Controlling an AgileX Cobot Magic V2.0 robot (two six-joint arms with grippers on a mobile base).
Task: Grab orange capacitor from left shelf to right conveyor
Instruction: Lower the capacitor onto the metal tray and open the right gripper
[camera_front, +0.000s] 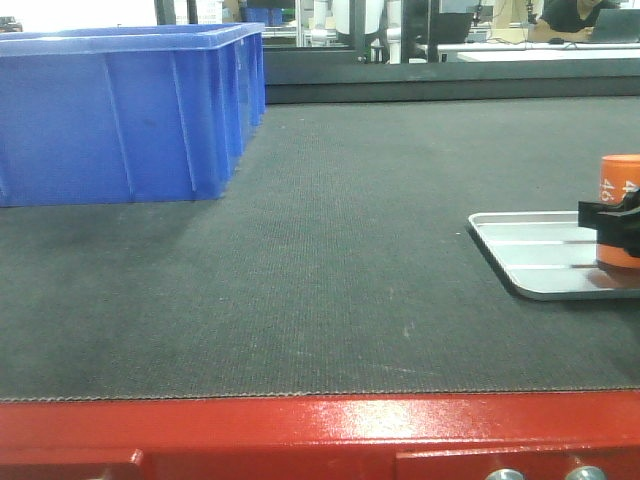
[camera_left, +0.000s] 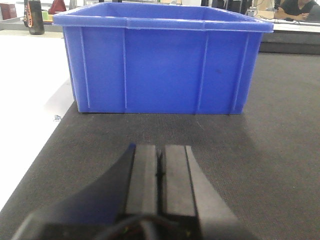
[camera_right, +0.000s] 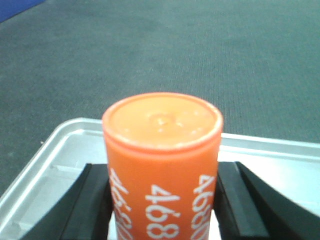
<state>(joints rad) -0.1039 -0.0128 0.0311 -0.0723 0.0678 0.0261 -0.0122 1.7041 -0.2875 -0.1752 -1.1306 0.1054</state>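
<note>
In the front-facing view, the glossy red frame edge ran along the bottom of the frame, and the right conveyor (camera_front: 340, 260) spread its dark textured belt from there to the top. At the right edge, halfway up, a flat silver tray (camera_front: 530, 262) lay on the belt. The orange capacitor (camera_front: 620, 210) stood upright over it, gripped by the right gripper (camera_front: 612, 222), of which only a black finger showed at the frame edge. A blue plastic crate (camera_front: 120, 115) sat on the belt at the upper left.

In the right wrist view, the capacitor filled the lower centre, its round top facing the camera and white digits running along its side. The black fingers (camera_right: 92, 205) pressed against it on both sides, so the jaws were closed on the cylinder. The tray's rim showed behind and beside it, with belt beyond.

In the left wrist view, the left gripper (camera_left: 160, 172) sat at the bottom centre, its two pads pressed together with nothing between them. The blue crate stood farther up the belt, across the upper half of the frame.
</note>
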